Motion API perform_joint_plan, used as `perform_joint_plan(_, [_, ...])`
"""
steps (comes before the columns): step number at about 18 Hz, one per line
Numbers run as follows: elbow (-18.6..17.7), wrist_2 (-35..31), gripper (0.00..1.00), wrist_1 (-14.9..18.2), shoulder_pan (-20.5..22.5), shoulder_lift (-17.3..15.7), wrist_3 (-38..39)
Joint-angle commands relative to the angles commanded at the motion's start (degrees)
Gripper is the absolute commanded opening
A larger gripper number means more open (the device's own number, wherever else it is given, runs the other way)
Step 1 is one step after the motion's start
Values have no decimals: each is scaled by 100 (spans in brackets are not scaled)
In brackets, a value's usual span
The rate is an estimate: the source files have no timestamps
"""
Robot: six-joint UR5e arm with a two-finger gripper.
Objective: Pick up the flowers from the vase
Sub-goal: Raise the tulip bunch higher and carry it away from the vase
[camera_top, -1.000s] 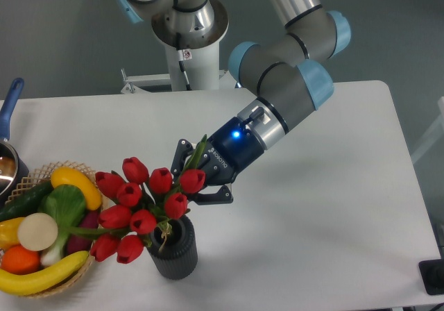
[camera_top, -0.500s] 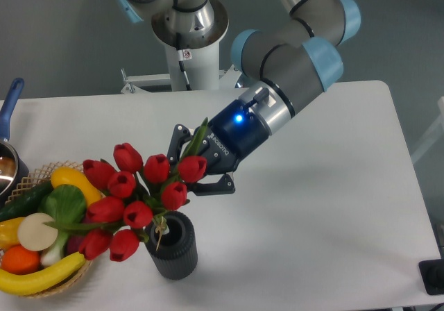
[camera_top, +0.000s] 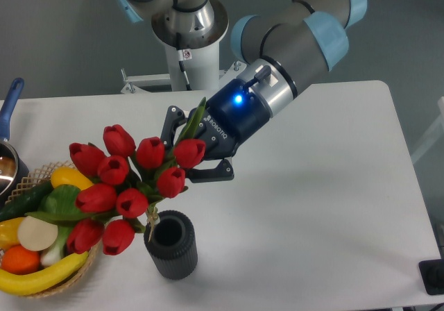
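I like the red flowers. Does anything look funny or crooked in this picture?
Yes: the flowers lean far sideways over the basket, not upright, their stems just at the vase rim. The gripper is clamped on them. The vase stands straight; nothing is spilled.

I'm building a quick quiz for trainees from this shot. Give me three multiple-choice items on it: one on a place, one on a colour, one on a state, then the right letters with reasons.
1. Where does the wicker basket stand relative to the vase?
A. To its left in the picture
B. To its right in the picture
C. On top of it

2. What colour are the buds of the flowers?
A. Yellow
B. Red
C. White

3. How do the flowers sit relative to the vase?
A. Lying flat on the table
B. Pushed deep inside
C. Lifted, only the stem ends near its mouth

Answers:
1 A, the basket sits at the picture's left edge.
2 B, every bud is red.
3 C, the gripper has its jaws closed on the bunch, and the vase's dark opening shows almost clear.
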State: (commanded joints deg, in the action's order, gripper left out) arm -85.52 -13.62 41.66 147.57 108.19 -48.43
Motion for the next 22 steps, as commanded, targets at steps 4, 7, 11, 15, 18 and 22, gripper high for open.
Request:
perform_joint_plan(4, [-52,-17,15,9,298,9,9])
perform_joint_plan(7, [-70,-44,15,0,518,9,-9])
perform_joint_plan(11, [-53,-53,15,0,633,9,-44])
perform_joint_plan(15, [-62,-44,15,-9,738,18,-53])
perform_joint_plan(18, [-70,-44,15,-9,809,18,-53])
perform_joint_plan(22, [-149,-44,15,-17,835,26,-62])
